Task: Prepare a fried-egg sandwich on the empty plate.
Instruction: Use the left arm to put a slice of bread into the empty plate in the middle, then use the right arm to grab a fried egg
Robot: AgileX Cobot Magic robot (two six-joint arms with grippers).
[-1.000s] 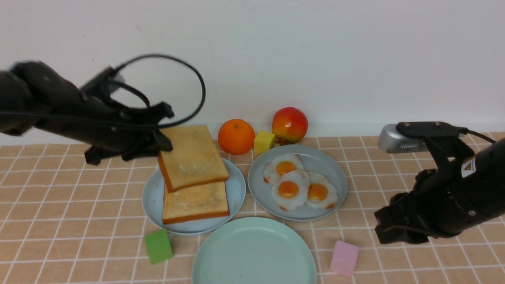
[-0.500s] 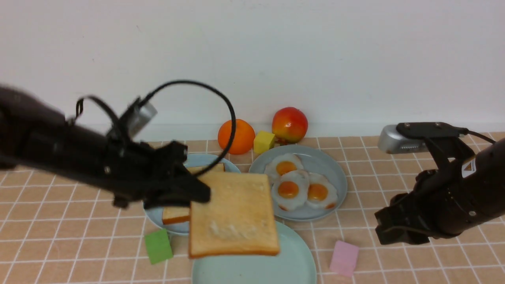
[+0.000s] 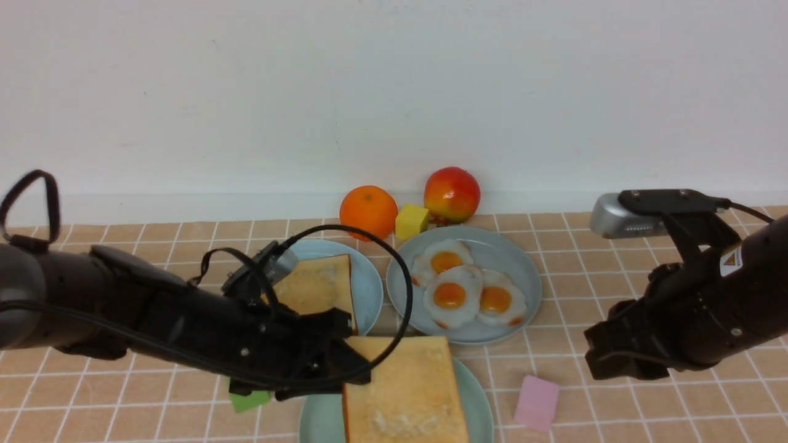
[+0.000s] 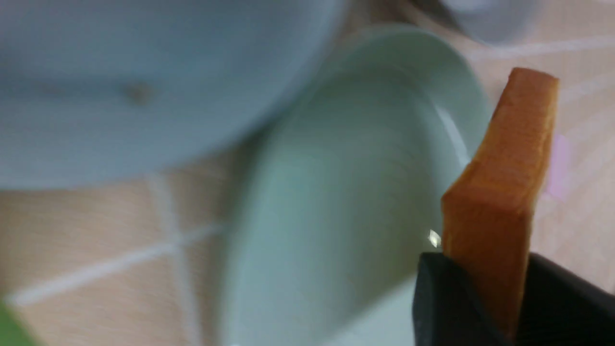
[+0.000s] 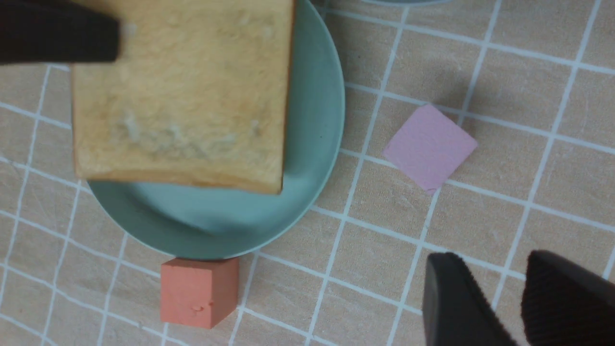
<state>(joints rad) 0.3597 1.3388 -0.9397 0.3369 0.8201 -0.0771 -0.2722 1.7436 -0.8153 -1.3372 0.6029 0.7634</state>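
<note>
My left gripper (image 3: 348, 369) is shut on one edge of a golden toast slice (image 3: 403, 394) and holds it flat, low over the mint-green plate (image 3: 477, 394). In the left wrist view the fingers (image 4: 442, 298) clamp the toast's brown crust (image 4: 504, 192) above the plate (image 4: 336, 192). A second toast slice (image 3: 317, 286) lies on the sky-blue plate (image 3: 368, 289). Three fried eggs (image 3: 452, 295) lie on the grey-blue plate (image 3: 517, 271). My right gripper (image 3: 622, 357) hovers empty to the right of the mint plate, its jaws a narrow gap apart (image 5: 495, 262).
An orange (image 3: 368, 212), a yellow cube (image 3: 411, 221) and an apple (image 3: 452, 194) stand by the back wall. A green block (image 3: 249, 400) sits left of the mint plate, a pink block (image 3: 537, 403) right of it. An orange-red block (image 5: 199, 290) touches the plate's near rim.
My left arm has carried the toast slice from above the sky-blue plate down and forward to over the mint-green plate. The right arm has not moved.
</note>
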